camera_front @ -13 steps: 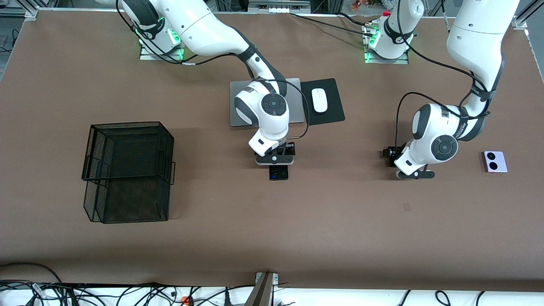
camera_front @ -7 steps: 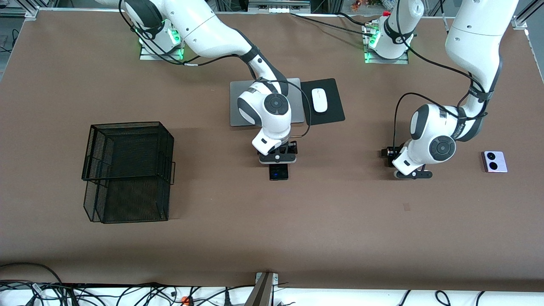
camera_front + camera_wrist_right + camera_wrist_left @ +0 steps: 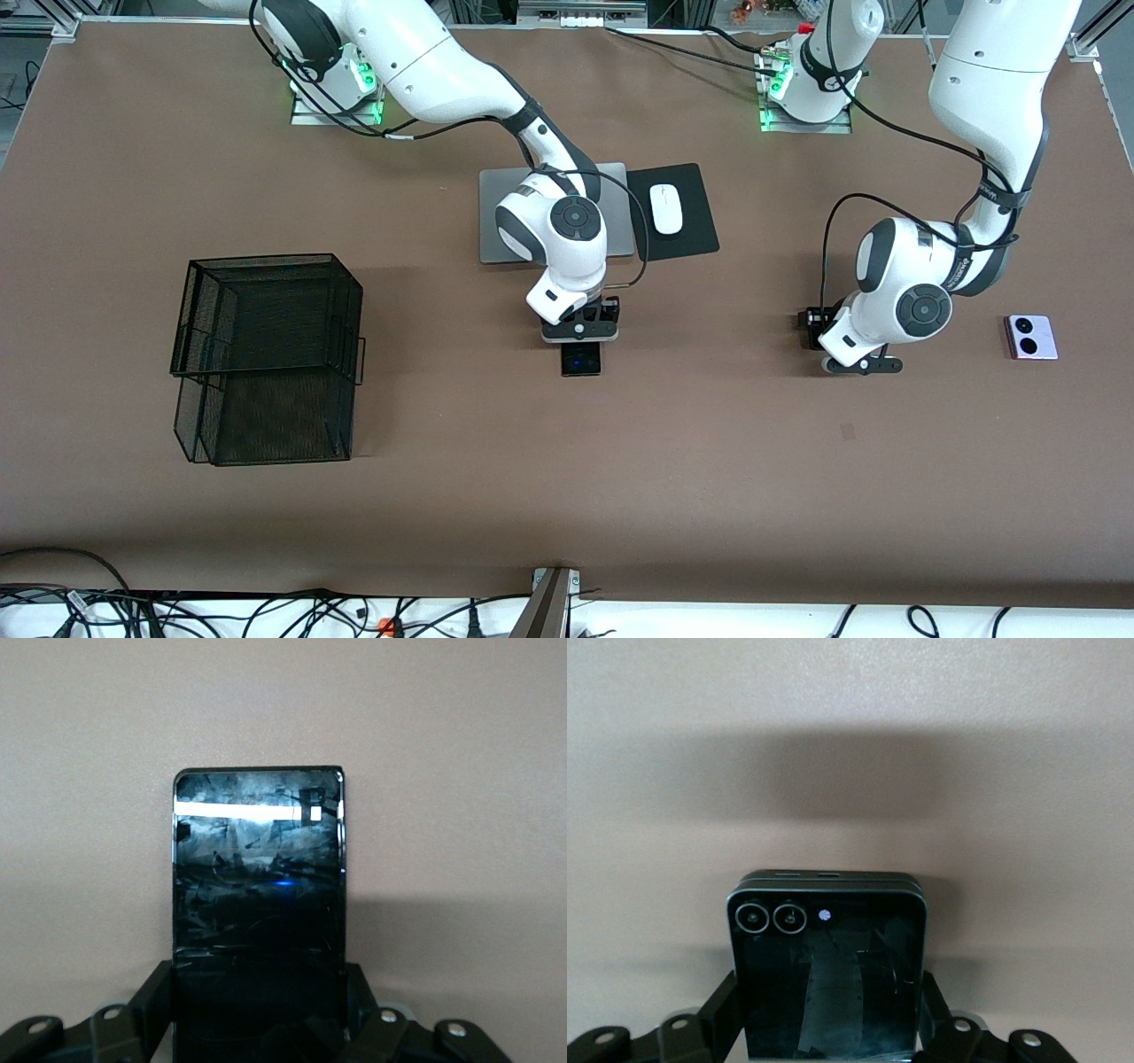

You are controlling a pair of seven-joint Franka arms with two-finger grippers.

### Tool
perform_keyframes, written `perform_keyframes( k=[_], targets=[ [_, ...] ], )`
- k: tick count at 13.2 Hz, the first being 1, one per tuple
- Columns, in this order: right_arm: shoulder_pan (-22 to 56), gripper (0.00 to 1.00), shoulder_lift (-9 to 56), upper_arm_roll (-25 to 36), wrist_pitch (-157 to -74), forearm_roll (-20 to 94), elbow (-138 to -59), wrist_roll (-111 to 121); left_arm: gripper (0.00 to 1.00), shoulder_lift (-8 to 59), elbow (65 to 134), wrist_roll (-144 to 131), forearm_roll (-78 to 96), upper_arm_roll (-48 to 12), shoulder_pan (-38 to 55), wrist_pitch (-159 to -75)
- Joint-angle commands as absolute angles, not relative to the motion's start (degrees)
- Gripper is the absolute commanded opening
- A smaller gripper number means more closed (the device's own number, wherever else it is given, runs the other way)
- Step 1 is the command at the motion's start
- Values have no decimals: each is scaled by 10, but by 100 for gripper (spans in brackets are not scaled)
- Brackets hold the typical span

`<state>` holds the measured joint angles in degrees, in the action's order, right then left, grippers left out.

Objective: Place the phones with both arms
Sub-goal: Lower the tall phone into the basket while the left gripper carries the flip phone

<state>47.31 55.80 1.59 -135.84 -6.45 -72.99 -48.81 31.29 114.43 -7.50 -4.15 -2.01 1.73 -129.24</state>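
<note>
With each gripper pinching a phone flat on the tabletop (image 3: pixel 709 461), the left gripper (image 3: pixel 830 1028) clamps the black folded phone (image 3: pixel 827 966) and the right gripper (image 3: pixel 259 1014) the slim black phone (image 3: pixel 258 904); lift both level. Toward the left arm's end, the lilac phone (image 3: pixel 1030 337) lies untouched.

I'm working in a robotics lab: two white arms are bolted on metal base plates (image 3: pixel 335 111) lit green at twelve o'clock on a brown-covered surface (image 3: pixel 709 478), aluminium framing (image 3: pixel 53 25) runs along its edge, and loose cables (image 3: pixel 266 611) tangle at six o'clock.
</note>
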Motion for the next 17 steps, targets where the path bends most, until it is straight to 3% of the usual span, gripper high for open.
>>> perform_keyframes(
  k=[1, 4, 7, 11, 13, 15, 17],
  targets=[
    [473, 12, 551, 16, -1361, -70, -727, -482, 41, 316, 1123, -67, -33, -20, 20, -1272],
    [473, 0, 530, 18, -1290, -69, -705, -482, 41, 317, 1123, -67, -33, -20, 21, -1272],
    [471, 0, 508, 17, -1186, -68, -644, -481, 41, 317, 1123, -67, -33, -20, 23, -1271],
    [444, 0, 409, 19, -1077, -61, -651, -446, 42, 298, 1104, -70, -33, -44, 18, -1261],
    [410, 0, 320, 33, -1043, -61, -745, -390, 42, 298, 1038, -69, -33, -51, 23, -1166],
    [404, 0, 218, 83, -1090, -60, -890, -336, 42, 302, 951, -76, -33, -77, 28, -1083],
    [403, 0, 125, 134, -1159, -59, -1029, -277, 42, 322, 891, -83, -28, -90, 54, -1056]
  ],
)
